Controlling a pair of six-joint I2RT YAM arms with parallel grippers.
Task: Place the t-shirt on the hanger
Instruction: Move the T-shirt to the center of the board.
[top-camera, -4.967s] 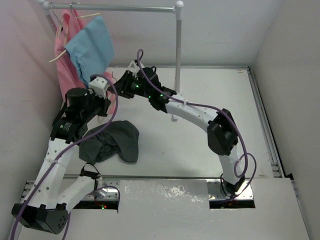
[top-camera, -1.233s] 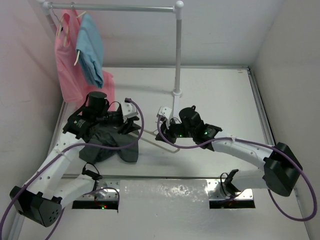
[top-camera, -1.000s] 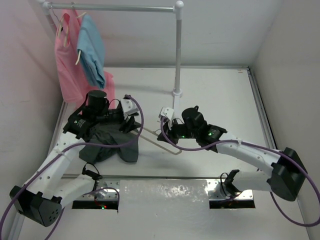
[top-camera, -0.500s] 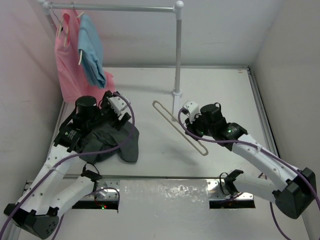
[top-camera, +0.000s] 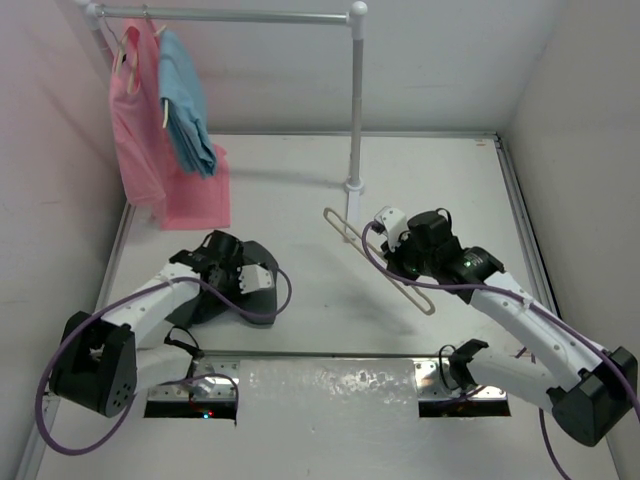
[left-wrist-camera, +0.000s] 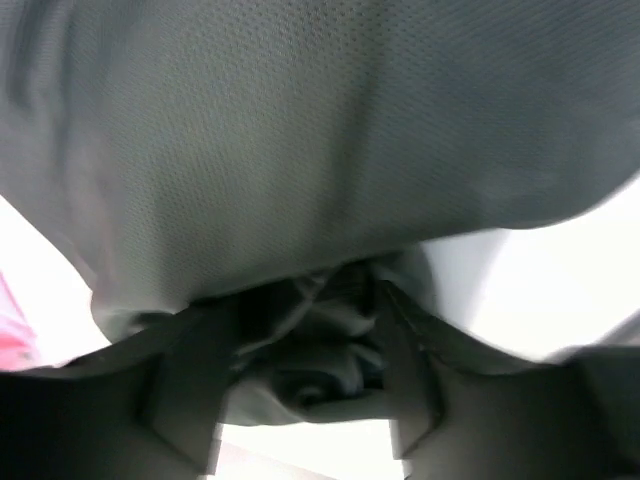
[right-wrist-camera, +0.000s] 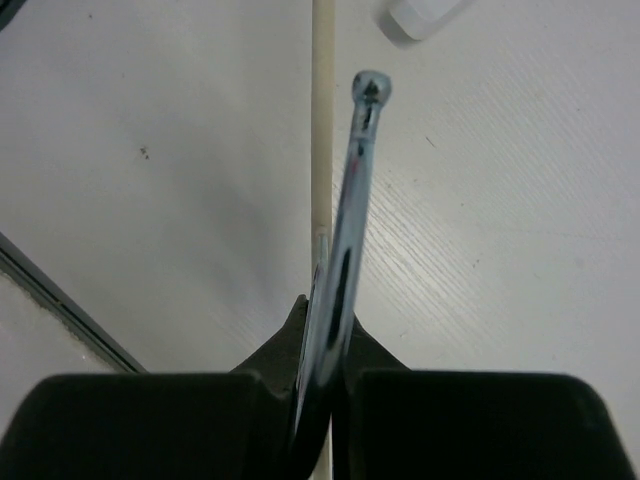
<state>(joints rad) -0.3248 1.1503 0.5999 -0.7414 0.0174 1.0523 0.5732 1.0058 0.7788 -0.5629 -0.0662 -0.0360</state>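
Note:
The dark grey t-shirt (top-camera: 262, 300) lies crumpled on the table at the near left, mostly hidden under my left arm. My left gripper (top-camera: 243, 281) is down on it. In the left wrist view the t-shirt (left-wrist-camera: 330, 150) fills the frame, and a bunched fold sits between the spread fingers (left-wrist-camera: 185, 390) of the left gripper (left-wrist-camera: 300, 385). My right gripper (top-camera: 393, 240) is shut on the pale beige hanger (top-camera: 415, 295), holding it slanted to the right of the shirt. In the right wrist view the right gripper (right-wrist-camera: 325, 315) pinches the metal hook (right-wrist-camera: 355, 170), with the beige hanger bar (right-wrist-camera: 321, 120) behind it.
A grey pipe rail (top-camera: 220, 15) runs along the back, with its post (top-camera: 355, 100) standing mid-table. A pink garment (top-camera: 135, 120) and a light blue garment (top-camera: 188, 105) hang at its left end. Walls close in on the left and right.
My right gripper carried the hanger from up by the hanging garments down to the right. My left arm came down from up by the hanging garments, low onto the shirt nearer the front edge.

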